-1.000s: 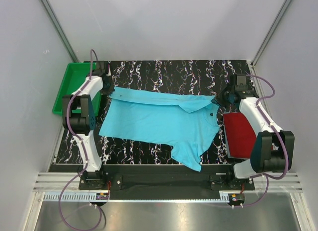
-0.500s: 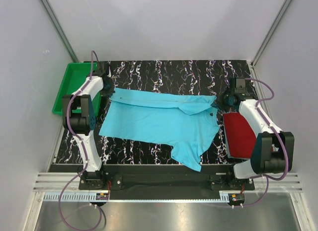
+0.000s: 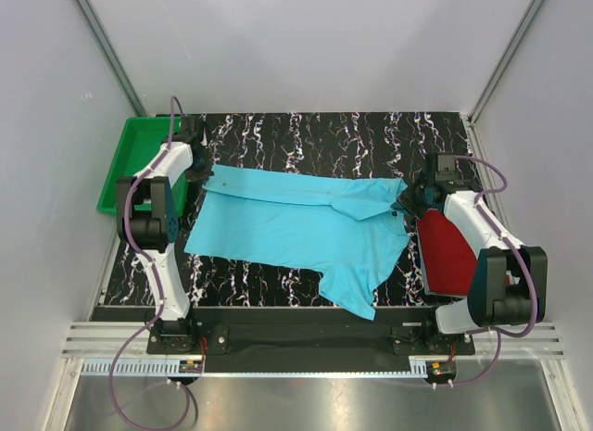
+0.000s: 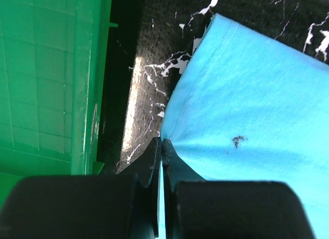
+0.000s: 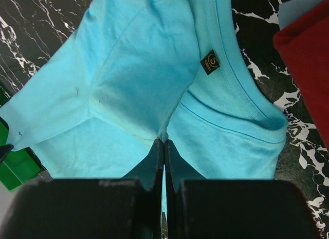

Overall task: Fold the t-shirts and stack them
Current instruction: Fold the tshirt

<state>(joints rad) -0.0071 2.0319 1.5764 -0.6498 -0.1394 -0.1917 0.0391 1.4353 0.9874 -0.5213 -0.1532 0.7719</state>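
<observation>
The turquoise t-shirt [image 3: 287, 229] lies spread across the black marbled table [image 3: 315, 134], its far edge folded over toward me. My left gripper [image 3: 206, 172] is shut on the shirt's far left corner, and in the left wrist view the fingertips [image 4: 162, 144] pinch the hem of the turquoise cloth [image 4: 257, 95]. My right gripper [image 3: 406, 201] is shut on the far right corner; its tips [image 5: 163, 141] grip a bunched fold of the shirt [image 5: 133, 69] near the collar and the dark neck label [image 5: 209, 61]. The dark red t-shirt [image 3: 448, 255] lies folded at the right, under the right arm.
A green plastic tray [image 3: 137, 162] stands off the table's far left corner, close beside my left gripper [image 4: 46, 85]. The red tee's edge [image 5: 308, 54] shows right of the collar. Grey walls close in the back and both sides.
My right gripper has drawn back toward the near edge with the turquoise cloth, pulling the folded far edge forward on the right. The left gripper has hardly moved.
</observation>
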